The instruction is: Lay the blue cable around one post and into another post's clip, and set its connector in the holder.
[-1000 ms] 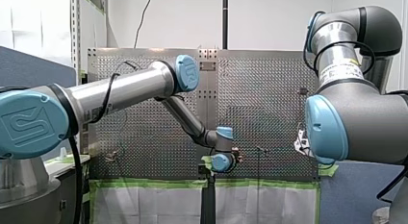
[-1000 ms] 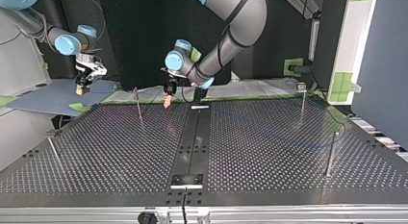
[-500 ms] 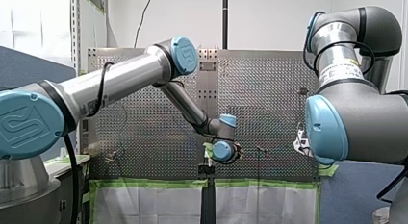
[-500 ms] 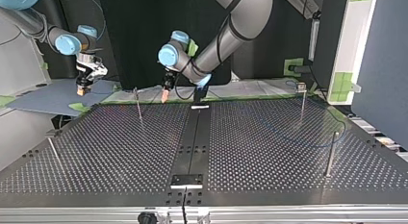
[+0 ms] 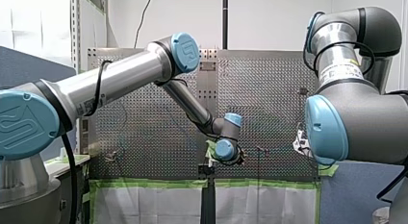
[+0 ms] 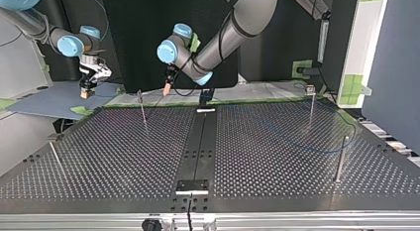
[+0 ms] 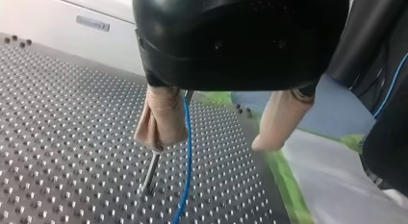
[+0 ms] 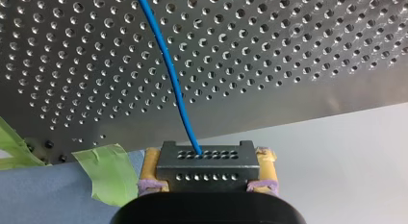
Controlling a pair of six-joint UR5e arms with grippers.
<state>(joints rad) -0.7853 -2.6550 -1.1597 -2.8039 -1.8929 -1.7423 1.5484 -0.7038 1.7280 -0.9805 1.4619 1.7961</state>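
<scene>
Right wrist view: my right gripper [image 8: 207, 159] is clamped on the connector [image 8: 206, 172], with a yellow pad [image 8: 150, 167] pressed to each short end; the connector's long axis runs across the gripper from pad to pad, and its holed face points ahead, away from the gripper, toward the edge of the perforated table [image 8: 288, 65]; the blue cable [image 8: 166, 65] leaves the middle of that face and runs ahead over the table, in line with the gripper's reach, bending slightly; a strip of green tape [image 8: 103, 173] lies just beside the gripper at the table's edge.

In the left wrist view my left gripper [image 7: 211, 146] has its beige fingers [image 7: 161, 120] apart; the cable hangs between them, close by one finger, though I cannot tell whether it touches, and runs down to the table; a thin post [image 7: 150, 172] stands under that same finger.

In the top view the right gripper hangs beyond the table's far edge at the view's left, well apart from the left gripper, which is above the far edge near a post left of the middle.

Compared with a second ago, the left gripper has risen and shifted toward the top view's left, nearer that post; the right gripper has held its place and its grip.
</scene>
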